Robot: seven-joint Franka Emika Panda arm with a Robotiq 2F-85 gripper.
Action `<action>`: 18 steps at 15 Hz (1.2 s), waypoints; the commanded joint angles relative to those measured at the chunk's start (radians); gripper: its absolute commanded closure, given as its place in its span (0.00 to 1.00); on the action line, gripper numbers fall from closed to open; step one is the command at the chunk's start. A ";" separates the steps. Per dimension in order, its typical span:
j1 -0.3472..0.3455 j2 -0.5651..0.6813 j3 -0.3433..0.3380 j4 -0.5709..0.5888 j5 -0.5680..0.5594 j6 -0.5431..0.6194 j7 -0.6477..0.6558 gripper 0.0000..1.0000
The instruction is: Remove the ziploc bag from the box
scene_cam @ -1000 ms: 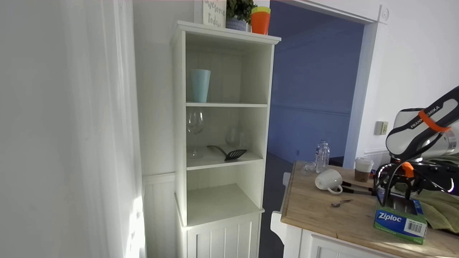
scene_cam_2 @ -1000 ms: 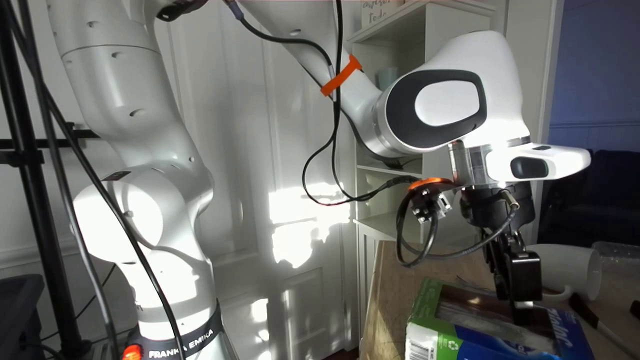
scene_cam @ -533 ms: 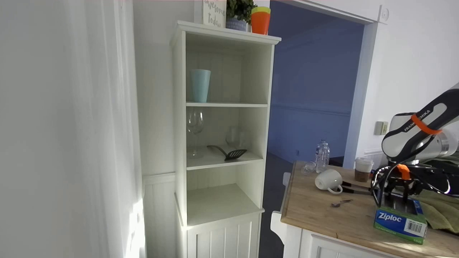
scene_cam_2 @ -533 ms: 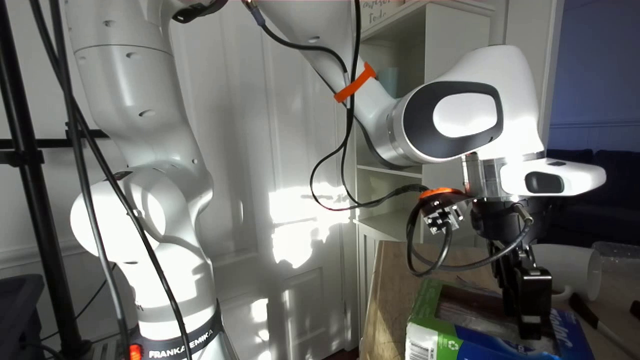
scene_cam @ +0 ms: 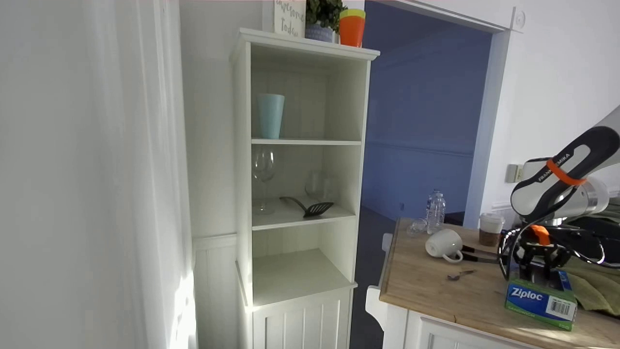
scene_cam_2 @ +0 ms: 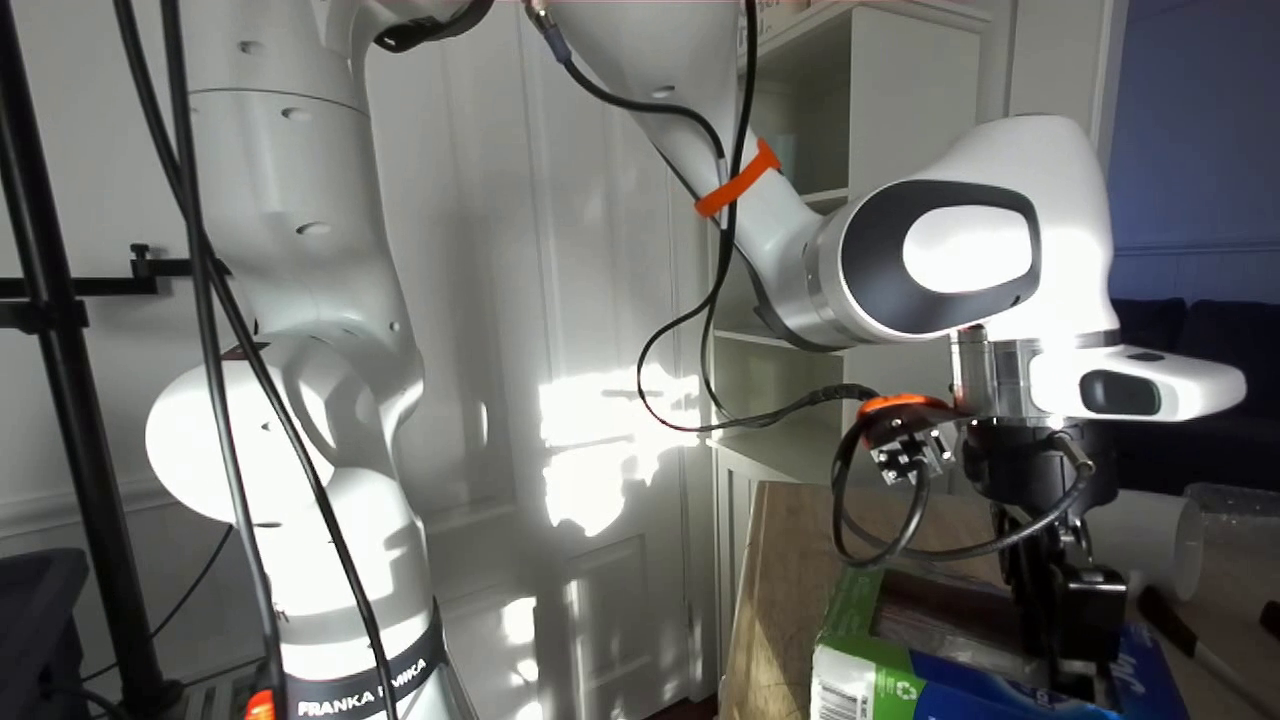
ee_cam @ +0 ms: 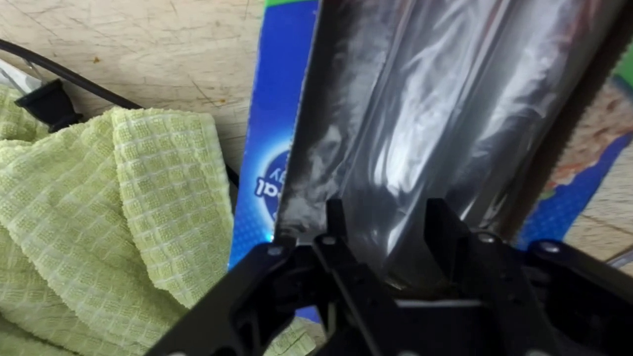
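Note:
The blue and green box [scene_cam: 525, 296] lies on the wooden counter with an opening in its top. It also shows at the lower right in an exterior view [scene_cam_2: 868, 678] and in the wrist view [ee_cam: 282, 89]. Clear, crinkled ziploc bags [ee_cam: 410, 158] fill the opening; I cannot tell one bag from another. My gripper [ee_cam: 385, 205] is open, its fingers apart over the bags at one end of the opening. In both exterior views, the gripper [scene_cam: 536, 275] [scene_cam_2: 1068, 665] points down into the opening. Whether the fingertips touch the plastic cannot be told.
A green towel [ee_cam: 163, 198] lies beside the box, with a black cable [ee_cam: 74, 76] near it. A tipped white mug [scene_cam: 443, 244], a spoon [scene_cam: 461, 275], black-handled utensils [scene_cam: 480, 258], a paper cup [scene_cam: 491, 229] and a clear bottle [scene_cam: 435, 213] are on the counter.
My gripper has moved down and sideways along the box, leftward in an exterior view and rightward in an exterior view. Its fingers have sunk into the opening. The box has not moved.

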 commanded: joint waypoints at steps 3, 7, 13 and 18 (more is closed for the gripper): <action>0.035 0.021 -0.028 0.022 0.018 -0.017 0.012 0.69; 0.042 0.019 -0.033 0.016 0.016 -0.016 0.009 0.73; 0.049 -0.008 -0.033 -0.003 0.009 -0.016 0.009 0.73; 0.053 -0.029 -0.031 -0.016 0.005 -0.023 0.010 0.86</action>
